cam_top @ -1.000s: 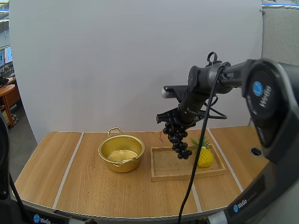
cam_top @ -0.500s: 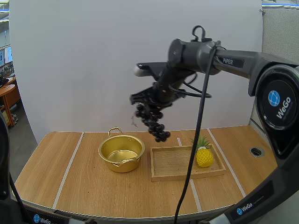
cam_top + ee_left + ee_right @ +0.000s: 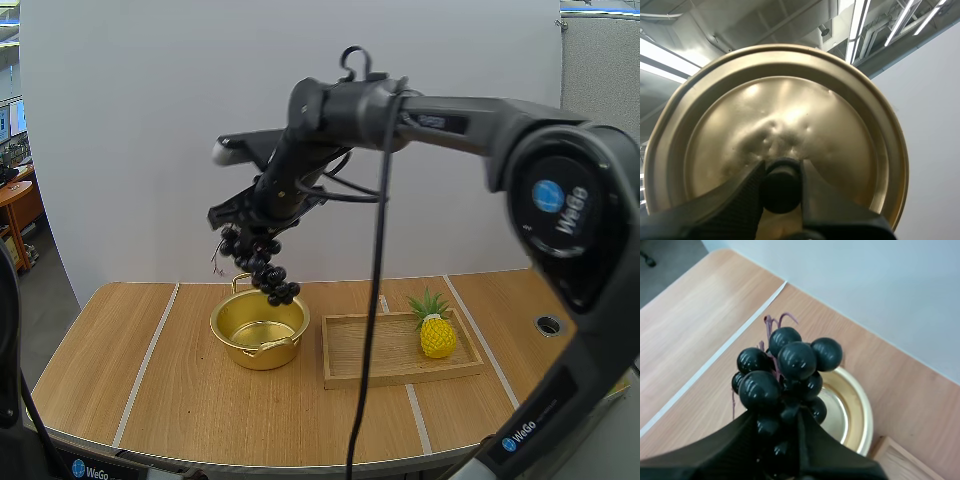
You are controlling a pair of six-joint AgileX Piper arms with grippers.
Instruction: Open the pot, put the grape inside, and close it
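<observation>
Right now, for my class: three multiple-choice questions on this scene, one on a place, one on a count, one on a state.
1. Where is the bunch of grapes? A in the air over the pot; B inside it; C on the floor.
2. How many things stand on the wooden tray? A none; B one; C three.
3. The left gripper is: A open; B shut on the lid; C shut on a cup.
Answers: 1 A, the right gripper holds it above the open pot. 2 B, only the pineapple. 3 B, it pinches the lid's knob.
</observation>
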